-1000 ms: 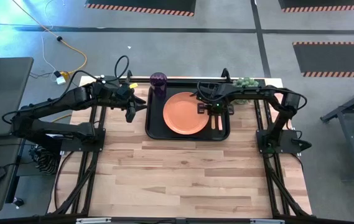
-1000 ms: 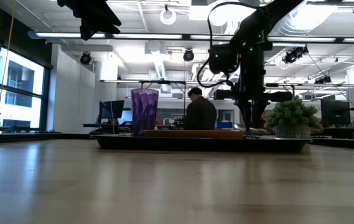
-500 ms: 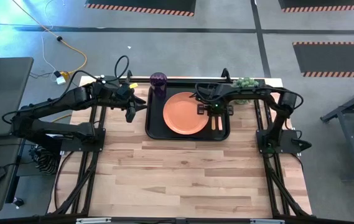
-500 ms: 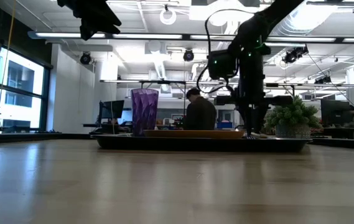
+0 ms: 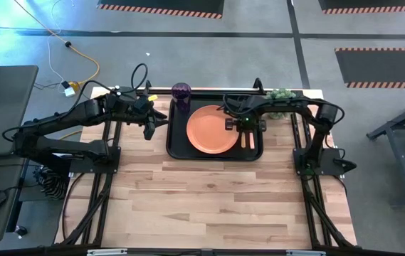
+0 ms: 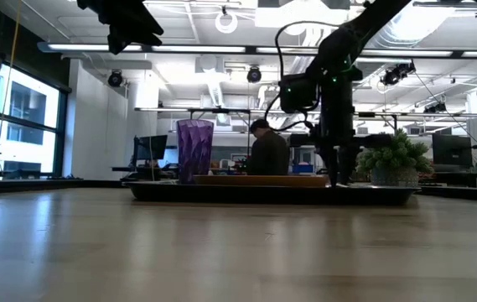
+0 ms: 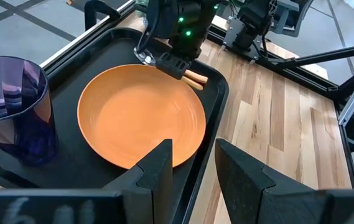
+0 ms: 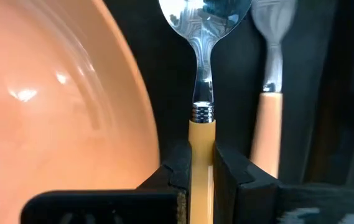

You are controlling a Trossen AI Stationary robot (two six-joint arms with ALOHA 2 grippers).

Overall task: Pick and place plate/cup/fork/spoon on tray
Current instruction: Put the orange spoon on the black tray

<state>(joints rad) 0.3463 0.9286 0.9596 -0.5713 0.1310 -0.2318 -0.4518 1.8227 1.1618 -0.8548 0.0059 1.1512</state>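
Note:
The black tray [image 5: 176, 146] lies at the table's far middle. The orange plate [image 5: 212, 129] lies flat in it, and the purple cup [image 5: 181, 92] stands upright at its far left corner. The fork [image 8: 269, 93] lies on the tray floor right of the plate. My right gripper [image 5: 245, 129] is low over the tray between plate and fork, shut on the spoon [image 8: 204, 37]. My left gripper [image 7: 192, 165] is open and empty, hovering just left of the tray [image 5: 150, 129]. My right gripper pinches the spoon's orange handle [image 8: 201, 132] between its two fingers, just behind the metal neck. The fingers lie along the handle, coming from above. The bowl [image 8: 204, 11] sticks out ahead, parallel to the fork; whether it touches the tray floor I cannot tell.
A small green potted plant [image 5: 280, 94] stands at the table's far right, beside the tray. The table's near part is bare wood [image 5: 209, 199]. In the low view a person [image 6: 269, 151] sits in the room beyond the table.
My right gripper has edged slightly toward the table's left, staying low over the tray and shut on the spoon.

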